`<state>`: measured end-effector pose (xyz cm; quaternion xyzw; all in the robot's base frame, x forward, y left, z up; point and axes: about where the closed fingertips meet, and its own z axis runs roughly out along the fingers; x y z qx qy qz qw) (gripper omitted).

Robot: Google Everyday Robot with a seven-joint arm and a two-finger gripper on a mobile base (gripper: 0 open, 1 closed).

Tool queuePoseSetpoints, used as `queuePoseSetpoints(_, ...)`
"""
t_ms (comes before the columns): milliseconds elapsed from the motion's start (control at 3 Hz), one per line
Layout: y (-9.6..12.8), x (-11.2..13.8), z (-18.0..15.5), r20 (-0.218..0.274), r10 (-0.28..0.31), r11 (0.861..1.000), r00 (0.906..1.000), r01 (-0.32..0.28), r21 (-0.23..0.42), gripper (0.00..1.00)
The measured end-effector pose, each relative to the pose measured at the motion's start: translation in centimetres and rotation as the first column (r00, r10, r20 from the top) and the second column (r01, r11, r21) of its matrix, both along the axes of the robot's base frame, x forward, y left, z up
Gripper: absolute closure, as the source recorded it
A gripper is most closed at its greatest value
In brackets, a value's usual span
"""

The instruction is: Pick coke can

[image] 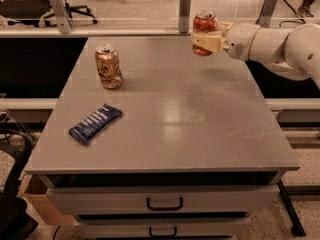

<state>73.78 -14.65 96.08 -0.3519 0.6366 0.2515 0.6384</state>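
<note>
At the near left of the table [165, 129] lies a blue bar [95, 123], and farther back on the left a gold can [108, 66] stands upright. At the far right the tool [205, 42], reaching in from the right on the white arm [280, 44], is clenched around the coke can [204, 22], which sits upright in its grasp over the table top.

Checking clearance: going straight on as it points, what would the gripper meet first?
The gripper, holding the coke can above the table, points image-left; way looks free, the gold can probably lower and nearer.
</note>
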Motion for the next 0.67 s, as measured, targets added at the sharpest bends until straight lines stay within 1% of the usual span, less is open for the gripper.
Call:
queuePoseSetpoints(333, -0.7, -1.1, 4.5, 0.027, 0.018, 1.0, 0.9995, -0.017, -0.024, 1.0)
queuePoseSetpoints(667, -1.7, -2.5, 7.8, 0.06, 0.021, 1.0, 0.998, -0.02, -0.023, 1.0)
